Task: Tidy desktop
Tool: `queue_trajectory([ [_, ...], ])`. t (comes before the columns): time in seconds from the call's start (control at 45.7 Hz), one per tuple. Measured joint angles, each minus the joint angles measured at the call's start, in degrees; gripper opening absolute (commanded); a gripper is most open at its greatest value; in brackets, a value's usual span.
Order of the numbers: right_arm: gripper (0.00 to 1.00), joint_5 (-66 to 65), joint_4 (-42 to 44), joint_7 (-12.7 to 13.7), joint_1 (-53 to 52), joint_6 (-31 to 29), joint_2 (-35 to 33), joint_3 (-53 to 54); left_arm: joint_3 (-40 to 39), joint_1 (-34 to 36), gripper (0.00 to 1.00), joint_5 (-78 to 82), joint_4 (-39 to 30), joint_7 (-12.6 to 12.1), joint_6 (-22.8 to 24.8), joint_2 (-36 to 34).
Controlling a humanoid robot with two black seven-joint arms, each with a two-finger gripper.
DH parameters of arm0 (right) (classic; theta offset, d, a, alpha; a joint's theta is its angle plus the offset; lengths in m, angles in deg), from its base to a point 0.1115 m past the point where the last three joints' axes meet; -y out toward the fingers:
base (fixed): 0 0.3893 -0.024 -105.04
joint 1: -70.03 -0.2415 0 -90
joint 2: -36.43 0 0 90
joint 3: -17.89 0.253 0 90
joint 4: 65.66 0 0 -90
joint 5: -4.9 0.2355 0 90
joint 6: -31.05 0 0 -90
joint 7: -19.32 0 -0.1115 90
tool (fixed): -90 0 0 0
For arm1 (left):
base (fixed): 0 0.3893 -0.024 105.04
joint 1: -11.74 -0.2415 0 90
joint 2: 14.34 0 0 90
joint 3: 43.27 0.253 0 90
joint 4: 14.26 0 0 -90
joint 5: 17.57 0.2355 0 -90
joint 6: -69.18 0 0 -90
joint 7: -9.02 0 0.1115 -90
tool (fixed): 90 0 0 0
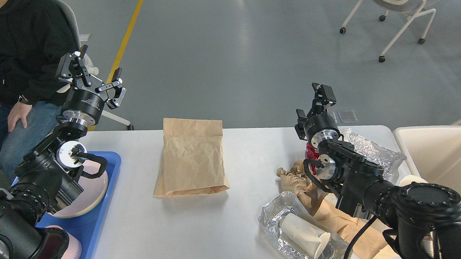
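— Head view first: what is that desk like?

— The flat matte white-grey desktop (141, 236) with rounded corners fills the lower part of the view. A crumpled brown paper bag (192, 163) lies flat near its middle. On the left sits a blue plastic tray (93, 227) holding a pale pink plate (85, 200) and a pink cup (67, 252), both half hidden by the arm.

— And the right side?

— Clutter: a crinkled sheet of clear plastic with a white paper cup (305, 234) lying on it, crumpled brown paper (300, 183), and something red (311, 152) mostly hidden behind the arm. A cream rectangular bin (441, 154) stands just past the edge, cut off.

— The grippers?

— The left gripper (93, 73) hangs above the far left corner, fingers spread, holding nothing. The right gripper (321, 95) is dark and end-on; its fingers are spread. A seated person in black (9, 50) is cut off at the top left.
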Motion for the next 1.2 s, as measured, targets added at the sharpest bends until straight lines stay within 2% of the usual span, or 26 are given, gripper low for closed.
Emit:
queue_trajectory([
  [0.088,1.00,0.0,0.0,0.0,0.0,0.0,0.0,0.0,6.1,1.2,0.97,0.0,0.0,-2.5,0.0,-1.1],
  [0.219,1.00,0.0,0.0,0.0,0.0,0.0,0.0,0.0,15.0,3.0,0.97,0.1,0.0,-8.3,0.5,-2.7],
  [0.46,1.00,0.0,0.0,0.0,0.0,0.0,0.0,0.0,32.4,7.0,0.97,0.1,0.0,-23.9,0.9,-3.5],
  [0.657,1.00,0.0,0.0,0.0,0.0,0.0,0.0,0.0,35.1,8.3,0.97,0.7,0.0,-29.0,1.5,-3.6],
  [0.723,1.00,0.0,0.0,0.0,0.0,0.0,0.0,0.0,35.3,9.3,0.97,1.4,-0.1,-31.8,2.5,-3.7],
  [0.789,1.00,0.0,0.0,0.0,0.0,0.0,0.0,0.0,36.3,10.5,0.97,2.2,-0.1,-36.2,3.9,-3.7],
  [0.942,1.00,0.0,0.0,0.0,0.0,0.0,0.0,0.0,42.5,14.1,0.97,2.9,-0.2,-50.3,6.8,-3.5],
  [1.029,1.00,0.0,0.0,0.0,0.0,0.0,0.0,0.0,47.7,16.3,0.97,2.9,-0.9,-56.7,8.3,-3.0],
  [1.095,1.00,0.0,0.0,0.0,0.0,0.0,0.0,0.0,51.7,17.9,0.97,2.9,-1.7,-59.1,9.3,-2.8],
  [1.205,1.00,0.0,0.0,0.0,0.0,0.0,0.0,0.0,57.0,20.0,0.97,2.8,-2.5,-59.9,9.9,-2.8],
])
